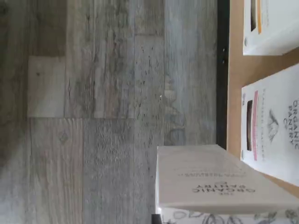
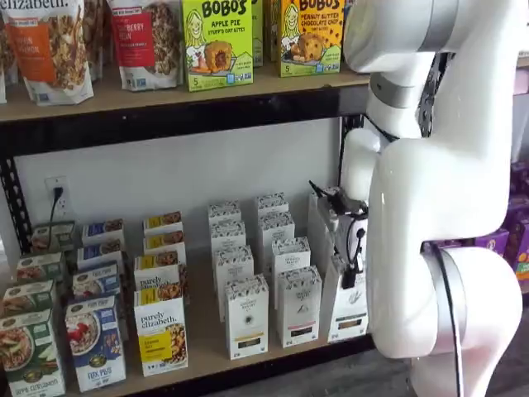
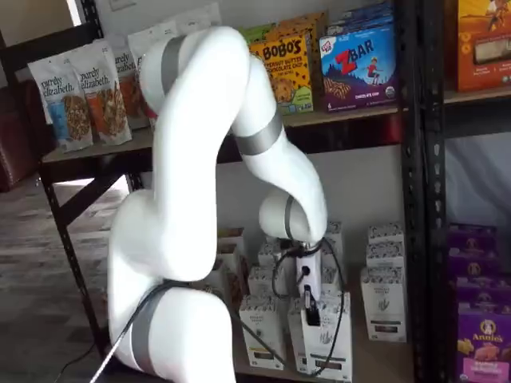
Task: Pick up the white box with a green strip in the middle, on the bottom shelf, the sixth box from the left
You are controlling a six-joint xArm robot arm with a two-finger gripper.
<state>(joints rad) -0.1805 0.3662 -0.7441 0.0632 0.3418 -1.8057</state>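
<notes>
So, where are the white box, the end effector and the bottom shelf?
white box (image 2: 343, 308), a shelf view, its lower front face
end effector (image 2: 350, 279), a shelf view, between its black fingers
bottom shelf (image 2: 204, 347), a shelf view, bare wood between boxes

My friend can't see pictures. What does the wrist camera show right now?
A white box marked Organic Pantry fills the near corner, lying sideways in the picture. Past it run grey floor planks, and two more white cartons stand on the bottom shelf.

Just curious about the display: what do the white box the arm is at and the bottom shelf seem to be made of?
The white box: apparently matte printed cardboard, with crisp folded edges. The bottom shelf: pale wood-look board, possibly laminate, in a black metal frame.
</notes>
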